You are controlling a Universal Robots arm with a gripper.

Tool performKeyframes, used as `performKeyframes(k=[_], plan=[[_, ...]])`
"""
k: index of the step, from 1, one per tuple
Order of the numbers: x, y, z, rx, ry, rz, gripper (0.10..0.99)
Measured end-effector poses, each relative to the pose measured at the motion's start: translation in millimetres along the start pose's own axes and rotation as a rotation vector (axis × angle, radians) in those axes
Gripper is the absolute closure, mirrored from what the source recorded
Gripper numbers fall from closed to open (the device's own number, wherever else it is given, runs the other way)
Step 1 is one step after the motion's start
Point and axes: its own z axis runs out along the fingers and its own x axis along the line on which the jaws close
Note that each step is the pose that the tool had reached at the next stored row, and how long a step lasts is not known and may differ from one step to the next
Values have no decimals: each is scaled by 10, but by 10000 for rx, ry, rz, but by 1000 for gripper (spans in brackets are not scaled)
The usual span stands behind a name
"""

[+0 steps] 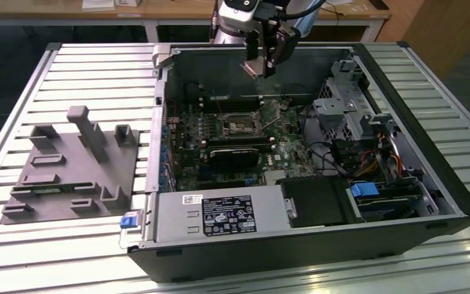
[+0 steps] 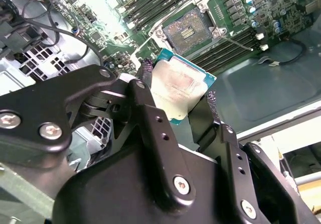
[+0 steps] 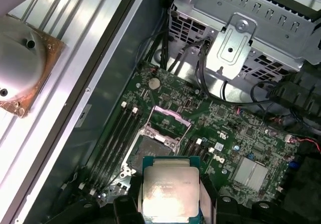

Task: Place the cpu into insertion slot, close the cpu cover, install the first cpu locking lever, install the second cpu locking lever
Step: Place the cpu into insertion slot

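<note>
Silver-grey and flat, the cpu [image 2: 175,96] is clamped between the jaws. The dark fingertips [image 2: 146,69] pinch two opposite edges, the metal top faces the wrist, and a green border shows along the free edges. It is seen face-on in the first wrist view [image 3: 169,191]. It hangs in the air, well apart from the board.

Beyond the fingertips lies the insertion slot [image 2: 186,30], open, with its dark contact field bare inside the silvery rim. The cpu cover [image 3: 168,122] looks swung up off the slot on its hinge side, so the way down seems free. I cannot tell where the two levers lie. Long black memory slots [image 3: 113,133] run just beside the slot.

To seat the chip well, I judge it should first be brought square over the slot, level, with its edges parallel to the rim. It should then go straight down with no sideways slide, since the contacts would probably bend under a dragged corner. The jaws should let go only once it rests flat inside the rim. Any corner mark for orientation is too small to tell.

The gripper [image 1: 264,61] points down from the wrist, high over the far part of the open computer case [image 1: 163,122]. The slot [image 1: 241,124] is below the jaws and somewhat off to one side. A grey fixture tray [image 1: 71,165] lies well apart, outside the case.
</note>
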Motion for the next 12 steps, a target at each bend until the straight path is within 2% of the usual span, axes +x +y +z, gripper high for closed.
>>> performKeyframes(k=[12], plan=[[0, -1, 8, -13, -62, 687, 549]])
